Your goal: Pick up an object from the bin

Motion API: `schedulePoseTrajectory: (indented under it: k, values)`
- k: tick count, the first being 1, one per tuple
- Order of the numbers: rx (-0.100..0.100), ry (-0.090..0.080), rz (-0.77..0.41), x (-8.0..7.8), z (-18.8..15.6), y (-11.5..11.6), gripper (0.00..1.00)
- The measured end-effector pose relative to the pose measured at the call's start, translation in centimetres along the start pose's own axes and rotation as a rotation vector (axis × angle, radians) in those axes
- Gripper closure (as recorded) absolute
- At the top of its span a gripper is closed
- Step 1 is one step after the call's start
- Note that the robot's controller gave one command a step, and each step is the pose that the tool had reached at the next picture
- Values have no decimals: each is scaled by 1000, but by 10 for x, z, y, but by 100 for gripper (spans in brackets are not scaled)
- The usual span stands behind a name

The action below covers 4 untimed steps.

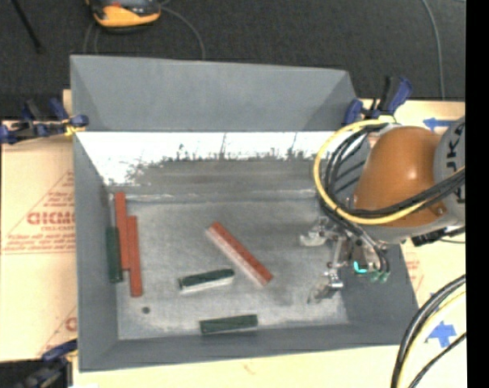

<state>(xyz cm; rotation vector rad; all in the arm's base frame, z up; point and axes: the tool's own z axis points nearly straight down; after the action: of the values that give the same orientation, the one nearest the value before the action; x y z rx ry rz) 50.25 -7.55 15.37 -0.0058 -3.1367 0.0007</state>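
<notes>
Here, single top-down view. The gripper (322, 261) hangs low over bare floor at the right end of the bin (228, 148), below the arm's orange cover (398, 176) and its cables (335, 172). Its fingers (328, 283) stand spread apart with nothing between them; whether the tips touch the floor cannot be told.

Contents: 6 bars in all, 3 red and 3 green, none stacked.
- Centre red bar (240, 254): lies diagonally mid-floor, upper-left to lower-right; it is the bar nearest the gripper, its lower end a short way to the gripper's left, not touching it.
- Pale-edged green bar (205, 280): approx. level, just below-left of the centre red bar.
- Front green bar (228, 324): along the near wall, apart from the others.
- Left red bars (128, 247): two, long, lying by the left wall.
- Left green bar (113, 254): shorter, alongside the left red bars on their wall side, seemingly touching one.

A small dark speck (145, 309) lies on the floor near the left red bars' lower ends.
</notes>
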Motion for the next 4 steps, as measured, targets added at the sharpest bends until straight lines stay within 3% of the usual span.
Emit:
schedulePoseTrajectory:
  k: [1, 2, 3, 4]
  values:
    - [1, -8, -2, -2, -4, 0, 0]
    - [5, -23, -225, -48, 70, 103, 100]
    - [0, -12, -228, -44, 72, 106, 0]
    - [0, -15, -230, -44, 72, 106, 0]
